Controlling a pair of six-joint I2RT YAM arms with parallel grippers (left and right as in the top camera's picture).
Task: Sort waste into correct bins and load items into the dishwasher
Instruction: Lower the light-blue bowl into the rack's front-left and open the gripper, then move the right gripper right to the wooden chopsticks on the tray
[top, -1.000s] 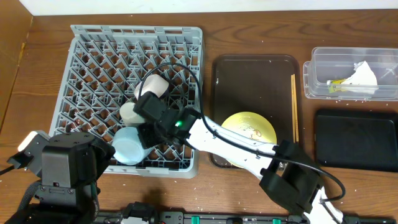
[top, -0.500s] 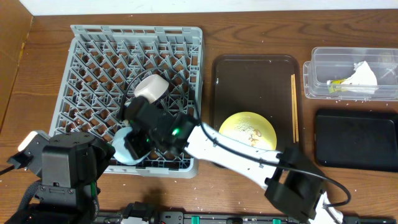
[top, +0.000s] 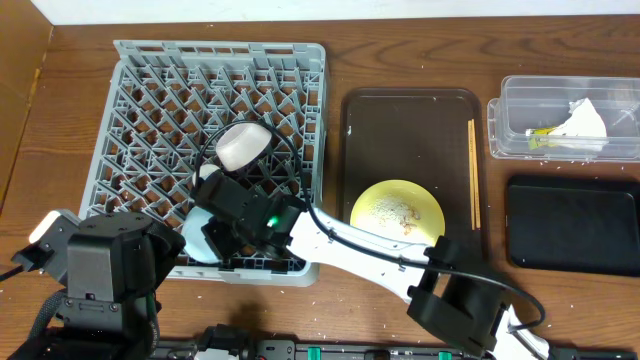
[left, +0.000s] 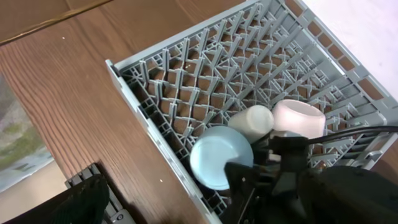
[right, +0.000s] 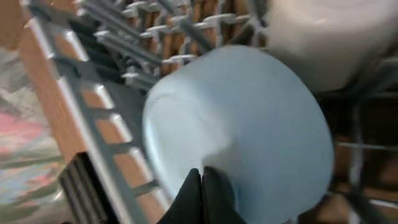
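Note:
The grey dish rack (top: 150, 100) holds a light blue cup (top: 193, 243) at its front edge, with a small white cup (top: 207, 173) and a white bowl (top: 243, 143) behind it. My right gripper (top: 216, 236) is in the rack, shut and empty. In the right wrist view its closed tips (right: 203, 177) rest against the blue cup (right: 249, 124). The left wrist view shows the rack (left: 205, 68), blue cup (left: 221, 155), small cup (left: 250, 119) and bowl (left: 298, 118). My left arm (top: 100, 265) sits at the front left; its jaws do not show clearly.
A dark brown tray (top: 410, 130) holds a pale yellow plate (top: 398, 210) with crumbs, and chopsticks (top: 473, 170) along its right side. The clear tub (top: 510, 110) holds the napkin (top: 583, 122). A flat black bin (top: 570, 225) lies below it.
My right arm has reached further left and forward in the rack, bringing its shut gripper down against the blue cup. The left arm has not moved.

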